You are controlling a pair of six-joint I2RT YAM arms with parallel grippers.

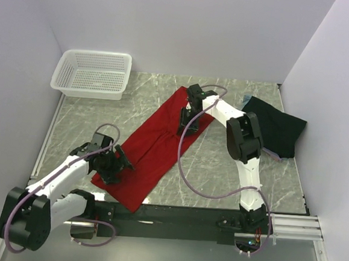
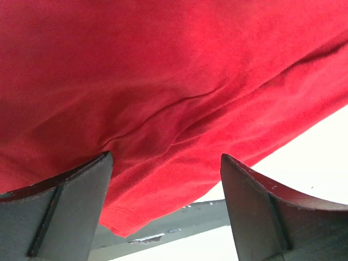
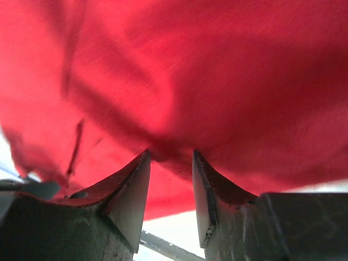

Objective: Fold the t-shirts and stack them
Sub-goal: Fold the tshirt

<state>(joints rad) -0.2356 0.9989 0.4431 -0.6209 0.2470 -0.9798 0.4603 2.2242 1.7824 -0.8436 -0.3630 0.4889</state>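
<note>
The left gripper (image 2: 166, 163) stands with its jaws wide apart at the near-left end of the red t-shirt (image 1: 155, 147), over the strip's left edge. Its wrist view shows a creased fold of red cloth across the gap, with nothing clamped. The shirt lies on the marble table (image 1: 103, 119) as a long, narrow band whose long axis runs diagonally from the near left up to the far right, so each arm has one end of it within reach. A fold end over end would, I judge, turn on that line between the two grippers. The right gripper (image 3: 169, 155) is at the far-right end with its jaws about half closed and a bulge of red cloth at the fingertips. The blur in the right wrist view makes it impossible to tell whether the cloth is pinched or only lies against them. Well to the right lies the black t-shirt (image 1: 277, 126) with a light blue edge (image 1: 273, 155) peeping out beneath it, the rest of that garment hidden. Collar and sleeves of the red shirt cannot be made out, and the arms cover both of its ends from above
</note>
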